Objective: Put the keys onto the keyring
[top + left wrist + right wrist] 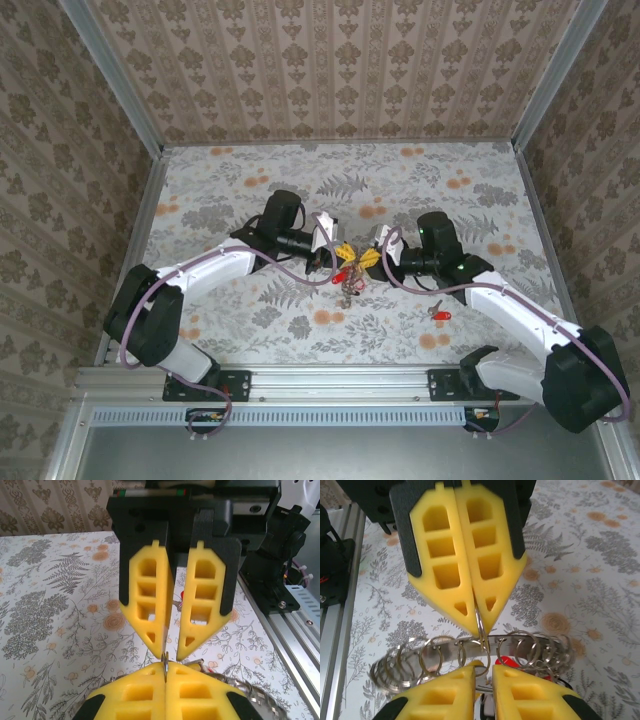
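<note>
keyring point(446, 651), light, stiff, slippery metal, sits over the middle of the counter point(480, 200) between my hands. left hand point(479, 622) is clamped on one thin loop point(481, 632); right hand point(484, 672) stands slightly apart. i'd grip the flat band. one red key point(440, 313) lies right.

The left fingers point(445, 575), pinching a small ring point(480, 627), and the parted right fingers point(145, 595) meet tip to tip over the keyring point(447, 651), blocking the middle, while the tabletop point(400, 170) beyond lies open.
</note>
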